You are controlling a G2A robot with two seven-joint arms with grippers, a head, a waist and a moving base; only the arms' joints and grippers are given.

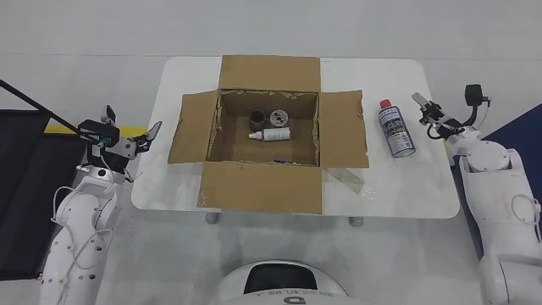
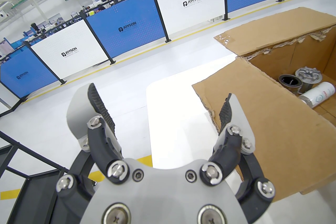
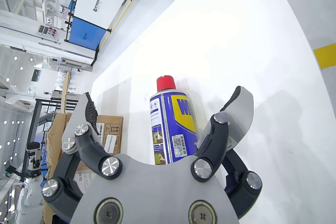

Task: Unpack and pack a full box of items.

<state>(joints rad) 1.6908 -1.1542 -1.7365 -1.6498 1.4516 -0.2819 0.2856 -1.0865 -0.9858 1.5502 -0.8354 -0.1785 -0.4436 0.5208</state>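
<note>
From above, an open cardboard box (image 1: 269,74) sits mid-tabletop (image 1: 182,76) with a dark sleeve (image 1: 257,120), a flanged metal part (image 1: 279,119) and a white canister (image 1: 271,135) on its floor. A spray can (image 1: 395,129) lies on its side beside the box's right flap, and the left hand (image 1: 152,136) and right hand (image 1: 426,104) hang off opposite table ends. At the left wrist, the left hand (image 2: 160,91) is spread wide and holds nothing; the box (image 2: 262,83) stands near it, its side flap between the fingers (image 2: 101,107) and the three parts inside. A reach from here would likely snag that flap and drag the box. At the right wrist, the right hand (image 3: 164,92) gapes empty just above the spray can (image 3: 170,125), which points lengthwise away between the fingers. Lying on its side, the can could roll toward the table's edge if one finger touches first.
</note>
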